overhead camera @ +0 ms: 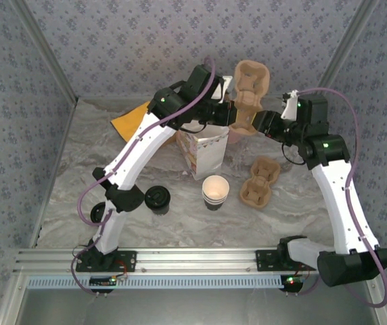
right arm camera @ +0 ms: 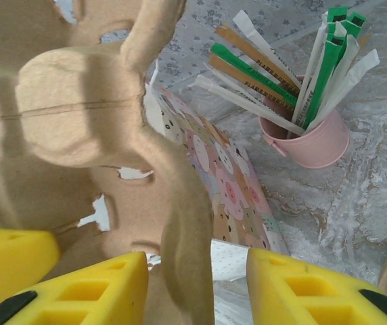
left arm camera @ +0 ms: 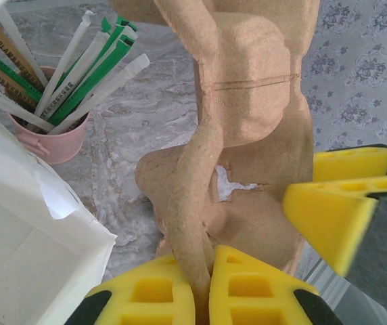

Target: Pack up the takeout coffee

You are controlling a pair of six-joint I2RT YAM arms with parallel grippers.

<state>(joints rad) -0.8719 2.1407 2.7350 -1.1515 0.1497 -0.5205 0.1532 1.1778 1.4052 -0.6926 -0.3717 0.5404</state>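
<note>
table (overhead camera: 78, 203): I'm working over a marbled top, and both arms are reaching toward the far side.
paper bag (overhead camera: 203, 154): standing open mid-table, just below the two wrists.
held carrier (overhead camera: 249, 91): hanging in the air above the bag, with both end effectors meeting at its lower end.
spare carrier (overhead camera: 260, 181): lying flat on the table, right of the cup.
pink cup (right arm camera: 308, 139): holding straws, sitting beyond the bag, not my target.
takeout coffee (overhead camera: 215, 189): standing upright on the table, lidless, in front of the bag and near the spare carrier, untouched.
left end effector (left arm camera: 202, 284): pinching the held carrier's thin wall, pads tight together.
right end effector (right arm camera: 195, 267): jaws parted, straddling a carrier rib, not clamping.
step, my call: I'm reading this as a handover to the right arm. I'm wanting the right arm closing on the rib without snagging, with the left holding the carrier level so it goes down flat for the cup.
</note>
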